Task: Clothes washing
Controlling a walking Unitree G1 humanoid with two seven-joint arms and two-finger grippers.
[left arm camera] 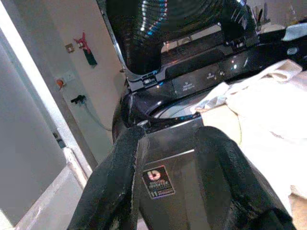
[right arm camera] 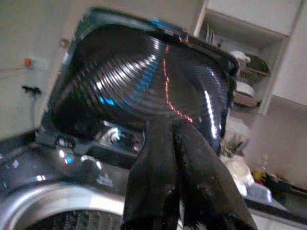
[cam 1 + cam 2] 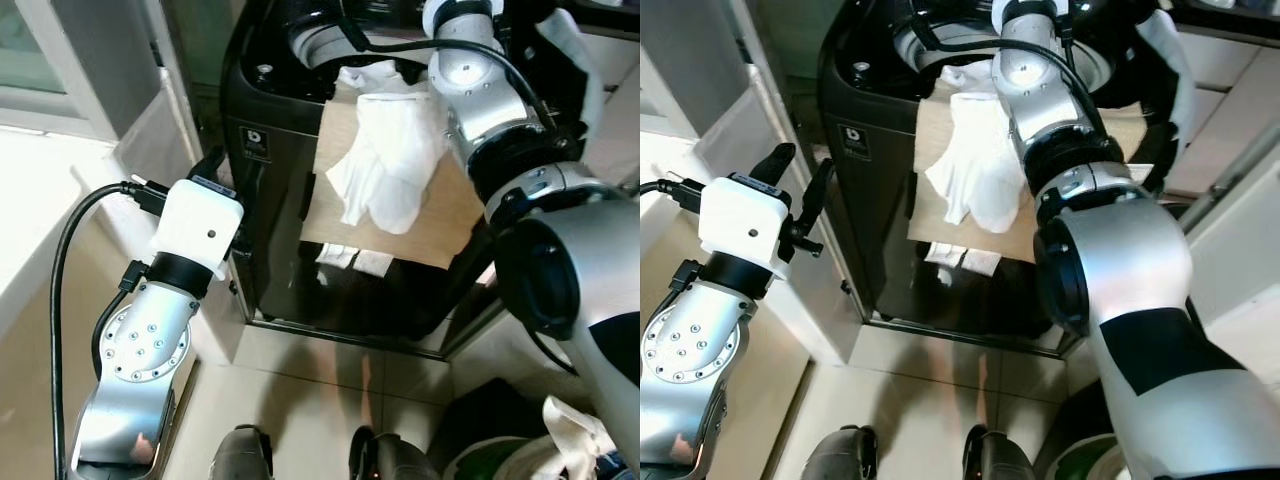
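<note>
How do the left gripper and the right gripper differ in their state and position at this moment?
The left gripper is open, fingers spread apart; the right gripper has its fingers pressed together, holding nothing visible. The left gripper is low beside the front of the black washing machine; the right gripper is over the machine's top, facing the raised lid. Both have two long black fingers.

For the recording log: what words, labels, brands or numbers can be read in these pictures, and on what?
Square sticker on the front of the black top-loading washing machine: a round logo with lines of text, too blurred to read.
Markings on its control panel: too small to read.
Small label strip on the left gripper's white housing: too blurred to read.
</note>
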